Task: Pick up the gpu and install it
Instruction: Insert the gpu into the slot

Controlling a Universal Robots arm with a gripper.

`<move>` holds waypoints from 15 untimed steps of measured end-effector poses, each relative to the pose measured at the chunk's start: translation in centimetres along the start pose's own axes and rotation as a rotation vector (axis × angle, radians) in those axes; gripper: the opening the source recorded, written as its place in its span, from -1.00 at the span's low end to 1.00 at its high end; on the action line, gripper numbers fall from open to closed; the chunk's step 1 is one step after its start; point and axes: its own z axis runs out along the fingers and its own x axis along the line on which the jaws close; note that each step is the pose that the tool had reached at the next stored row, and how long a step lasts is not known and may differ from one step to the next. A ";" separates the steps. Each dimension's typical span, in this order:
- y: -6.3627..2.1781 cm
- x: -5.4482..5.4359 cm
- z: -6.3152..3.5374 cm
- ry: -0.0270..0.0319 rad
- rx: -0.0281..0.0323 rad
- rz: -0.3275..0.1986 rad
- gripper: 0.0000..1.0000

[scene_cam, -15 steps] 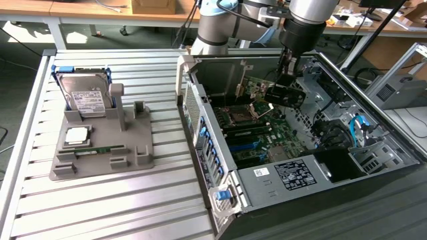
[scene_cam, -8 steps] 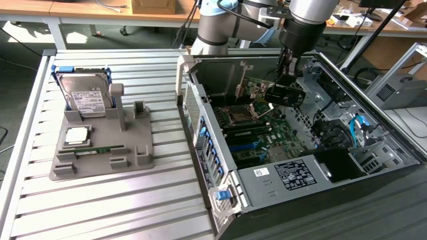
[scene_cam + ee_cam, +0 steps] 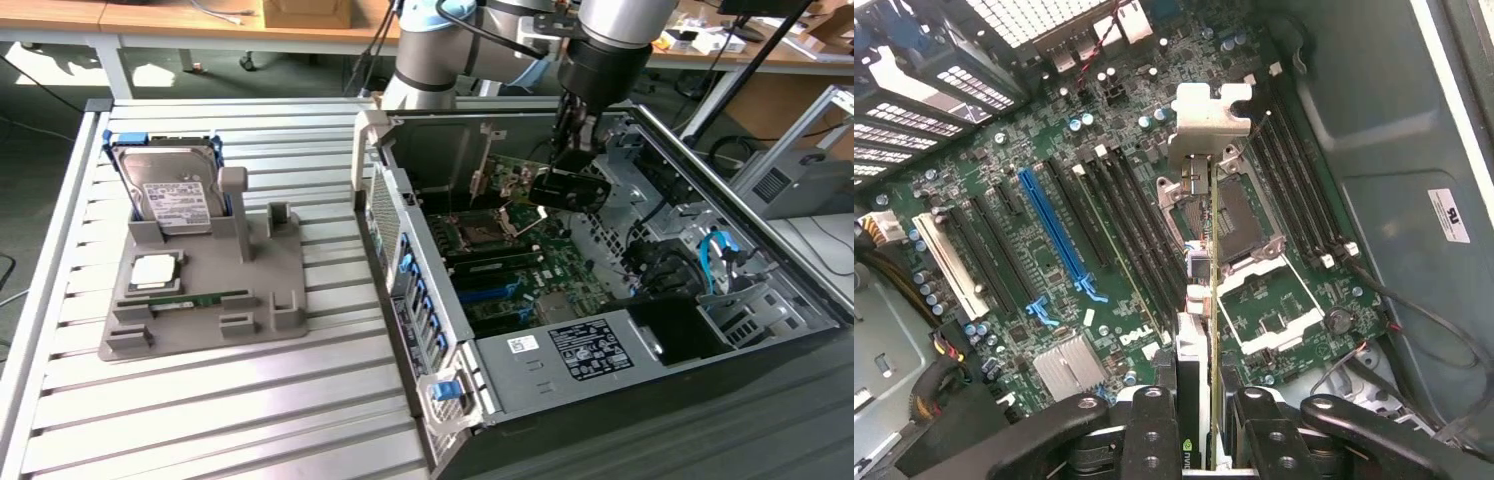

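My gripper (image 3: 577, 160) hangs inside the open computer case (image 3: 534, 375), shut on the gpu (image 3: 571, 190), a dark card held above the motherboard (image 3: 521, 285). In the wrist view the gpu (image 3: 1212, 300) runs edge-on out from between the fingers (image 3: 1149, 430), its silver end bracket (image 3: 1206, 120) at the far end. The card hovers over the empty CPU socket (image 3: 1239, 215) and the memory slots. The long blue slot (image 3: 1054, 235) and the black expansion slots lie off to one side of it. The card is clear of the board.
On the slatted table at the exterior view's left, a grey holder (image 3: 200, 320) carries a hard drive (image 3: 174, 190), a processor (image 3: 154, 270) and a green RAM stick (image 3: 187, 300). Cables and drive bays (image 3: 694, 270) crowd the case's far side.
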 end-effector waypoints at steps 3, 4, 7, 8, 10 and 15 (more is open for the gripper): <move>0.00 0.0 0.00 -0.0009 -0.0004 -0.013 -0.47; 0.00 0.0 0.00 -0.0012 -0.0006 -0.018 -0.47; 0.00 0.0 0.01 -0.0020 -0.0009 -0.030 -0.47; 0.00 0.0 0.01 -0.0023 -0.0011 -0.035 -0.47; 0.00 0.0 0.01 -0.0030 -0.0014 -0.045 -0.47; 0.00 0.0 0.01 -0.0050 -0.0024 -0.077 -0.47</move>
